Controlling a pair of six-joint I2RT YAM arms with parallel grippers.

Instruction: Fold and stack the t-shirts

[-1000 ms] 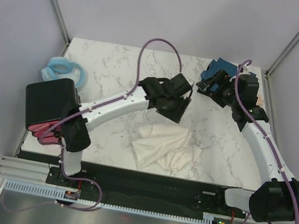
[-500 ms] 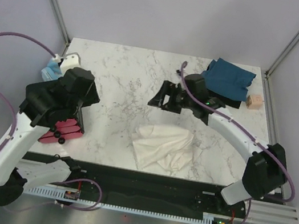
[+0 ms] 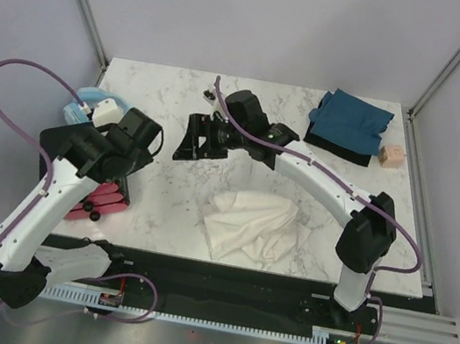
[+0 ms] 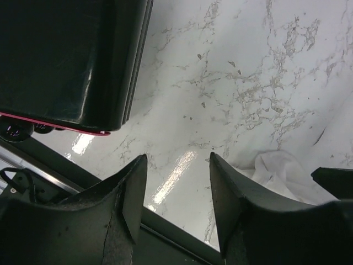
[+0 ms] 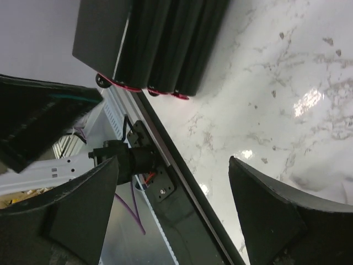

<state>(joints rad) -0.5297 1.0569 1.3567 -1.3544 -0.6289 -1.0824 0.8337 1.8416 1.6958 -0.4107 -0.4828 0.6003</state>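
White shirt [image 3: 252, 225] crumpled, lower centre of frame, near front edge of table; long axis roughly left-right. Teal shirt [image 3: 349, 126] lies upper right, well apart. Right claw [image 3: 189, 140] spread wide, empty, up-left of white shirt, pointing away from it. Left claw [image 4: 176, 165] parted, empty, beside box [image 4: 55, 55] at left; white shirt to its right. Right claw looks slightly nearer; needs turning back down-right.

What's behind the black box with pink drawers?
A pale blue padded ring, only partly showing. The left arm crosses over it and the box, hiding the rest.
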